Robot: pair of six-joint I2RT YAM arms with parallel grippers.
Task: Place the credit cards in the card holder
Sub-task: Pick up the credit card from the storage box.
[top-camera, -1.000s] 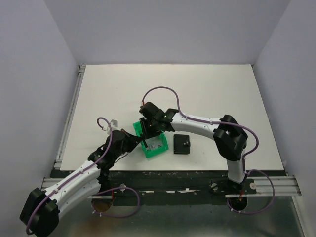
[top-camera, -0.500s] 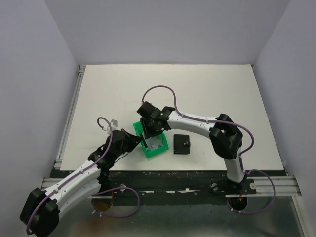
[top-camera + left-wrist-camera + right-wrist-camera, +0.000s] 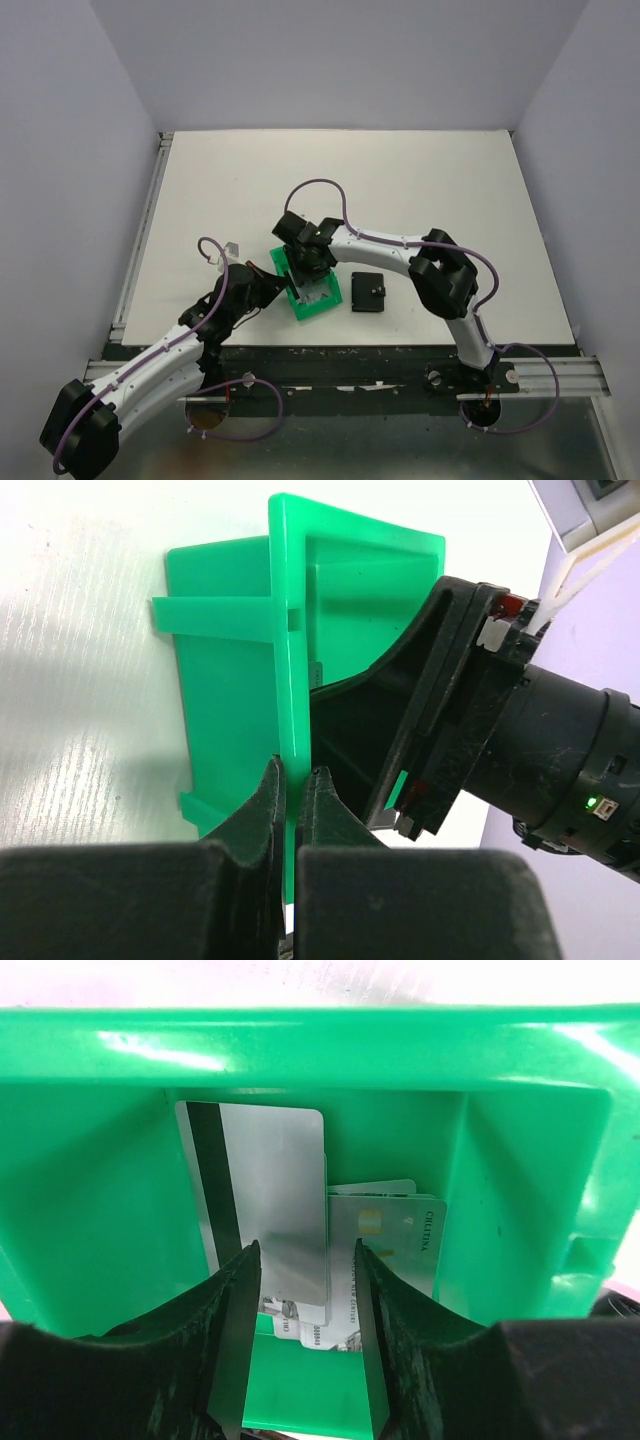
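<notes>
Several credit cards (image 3: 270, 1200) lie stacked in the green plastic bin (image 3: 90, 1200): a silvery one with a black stripe on top, a grey chip card (image 3: 395, 1245) beside it. My right gripper (image 3: 305, 1260) is open inside the bin, its fingers straddling the cards without holding one. My left gripper (image 3: 292, 780) is shut on the green bin's wall (image 3: 290, 630). The black card holder (image 3: 369, 292) lies closed on the table to the right of the bin (image 3: 322, 300), with a light stud on top.
The bin's walls close in the right gripper on all sides. The right arm (image 3: 400, 250) arches over the table's middle. A metal rail (image 3: 140, 240) runs along the table's left edge.
My right gripper has moved down and slightly left, deeper into the green bin. The left arm and the card holder have not moved.
</notes>
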